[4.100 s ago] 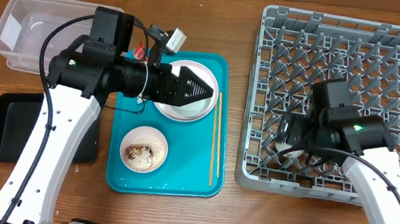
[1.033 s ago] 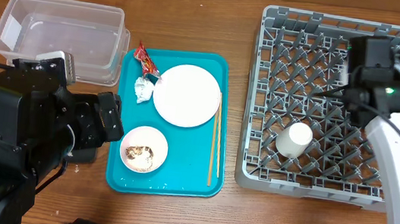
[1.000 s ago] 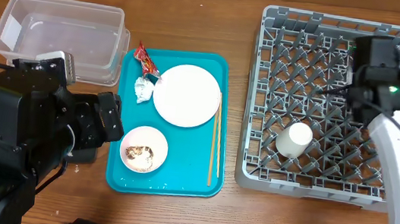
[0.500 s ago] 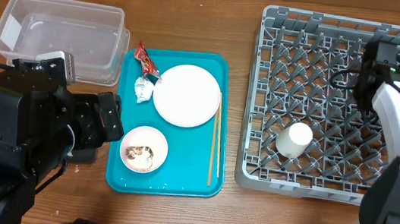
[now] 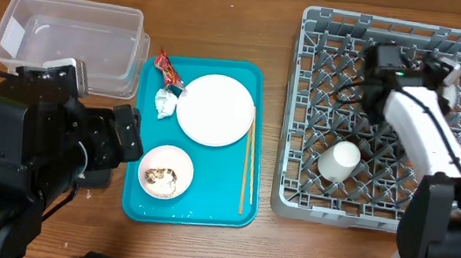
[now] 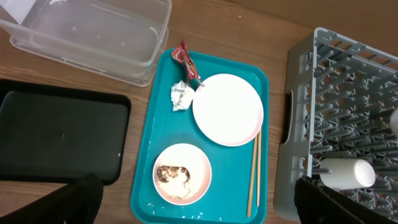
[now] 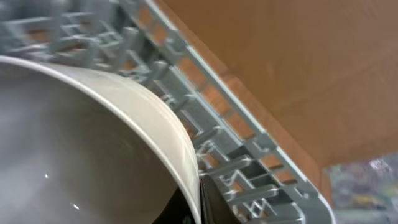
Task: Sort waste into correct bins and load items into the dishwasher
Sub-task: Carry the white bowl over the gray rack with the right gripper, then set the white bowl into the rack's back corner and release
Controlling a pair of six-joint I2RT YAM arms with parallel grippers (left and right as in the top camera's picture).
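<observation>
My right gripper (image 7: 198, 200) is shut on the rim of a white bowl (image 7: 93, 137), held over the far right part of the grey dishwasher rack (image 5: 324, 88). A small white cup (image 5: 340, 160) lies on its side in the rack. My left gripper (image 6: 205, 208) hangs open high above the teal tray (image 5: 221, 203). On that tray are the plate (image 5: 215, 109), a pinkish bowl (image 5: 165, 172) with rice and brown scraps, chopsticks (image 5: 248, 162), a red wrapper (image 5: 167, 68) and a tissue wad (image 5: 167, 102).
The clear tub (image 5: 70, 39) stands at the far left. The black tray (image 6: 59, 137) lies in front of it, mostly hidden under my left arm (image 5: 33, 158) in the overhead view. Loose rice grains dot the teal tray's near edge (image 6: 199, 219).
My right wrist has swung left over the far side of the rack, turning with the bowl in its grip. The left arm has moved up and aside, and the white bowl has been taken off the plate on the tray.
</observation>
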